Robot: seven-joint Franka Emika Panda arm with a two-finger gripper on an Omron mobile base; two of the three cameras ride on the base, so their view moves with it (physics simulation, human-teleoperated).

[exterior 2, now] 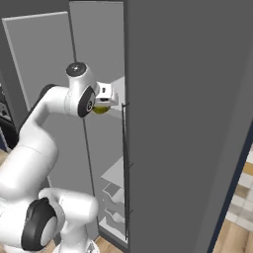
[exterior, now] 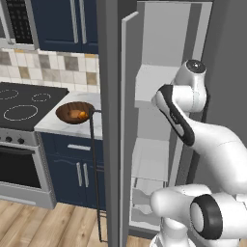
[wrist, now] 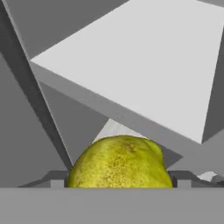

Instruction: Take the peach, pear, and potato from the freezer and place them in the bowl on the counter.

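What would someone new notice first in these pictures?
The yellow-green pear sits between the fingers of the gripper, up by a white shelf inside the open freezer. Off to the left, the dark wooden bowl on the counter already holds something orange.

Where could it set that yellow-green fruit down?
The pear sits in the gripper. Bare marble lies on the counter between the bowl and the stove. The bowl itself already holds fruit.
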